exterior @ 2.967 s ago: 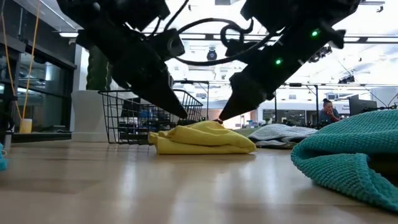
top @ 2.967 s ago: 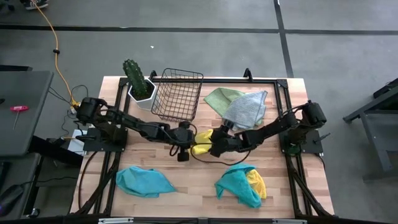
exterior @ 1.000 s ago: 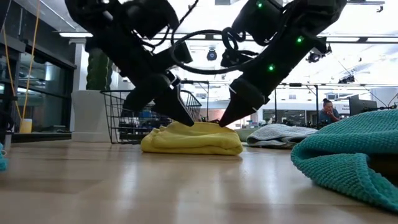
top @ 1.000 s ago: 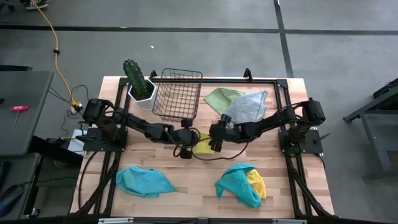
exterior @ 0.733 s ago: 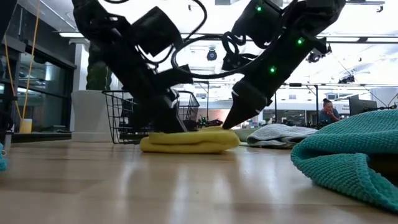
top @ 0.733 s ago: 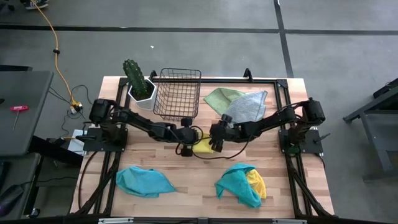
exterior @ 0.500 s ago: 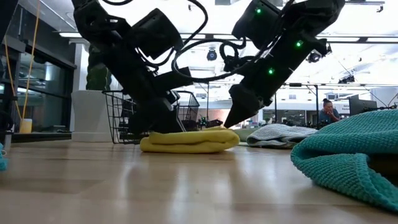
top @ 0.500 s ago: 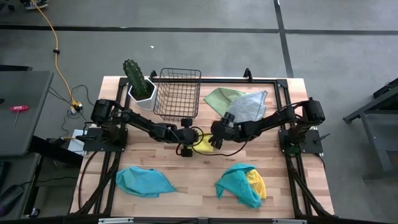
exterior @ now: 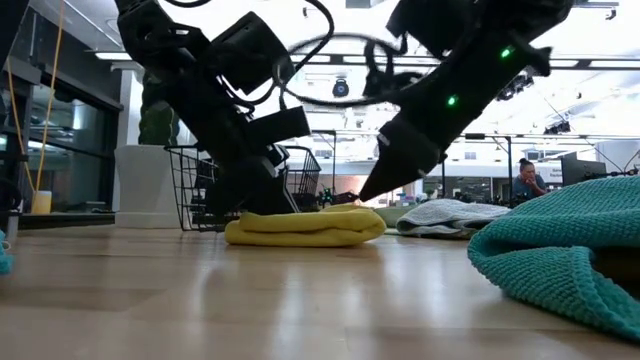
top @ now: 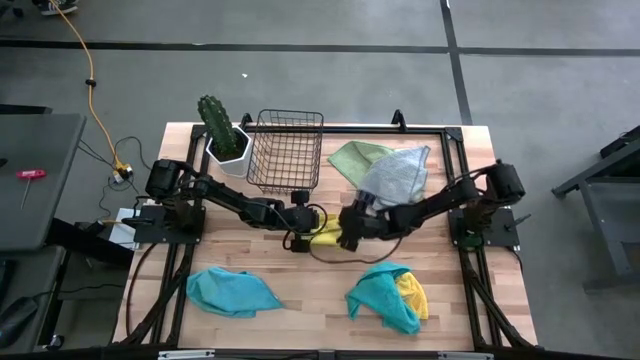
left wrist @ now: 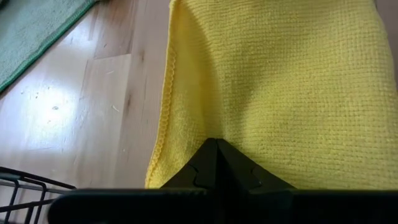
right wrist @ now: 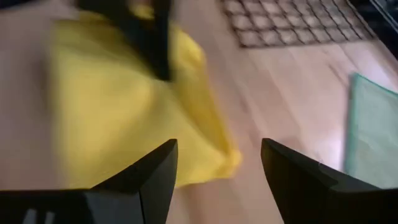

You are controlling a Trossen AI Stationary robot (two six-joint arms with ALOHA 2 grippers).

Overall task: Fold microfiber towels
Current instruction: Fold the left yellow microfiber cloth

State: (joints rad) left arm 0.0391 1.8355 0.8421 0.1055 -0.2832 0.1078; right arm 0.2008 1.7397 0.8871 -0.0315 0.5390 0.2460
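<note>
High view: folded yellow towel [top: 325, 233] lies mid-table, just in front of the black wire basket [top: 287, 152]. Left gripper [top: 300, 221] presses on its left edge; right gripper [top: 347, 229] sits at its right edge. Other towels: green [top: 352, 156] and grey [top: 395, 173] far right, teal [top: 232, 292] near left, teal-and-yellow heap [top: 388, 297] near right. Potted cactus [top: 222, 128] stands far left.

Low view: yellow towel [exterior: 305, 226] is a flat roll; the right arm's fingertips hover just clear of its right end. Half a second ago they were nearly touching it.

Left wrist view: fingers [left wrist: 214, 163] clenched together, tips resting on the yellow towel [left wrist: 273, 87].

Right wrist view: fingers [right wrist: 149, 177] spread wide, empty, towel [right wrist: 118, 118] beyond them.

Risk: as the left tips lift, the nap may catch and drag the fold open.
</note>
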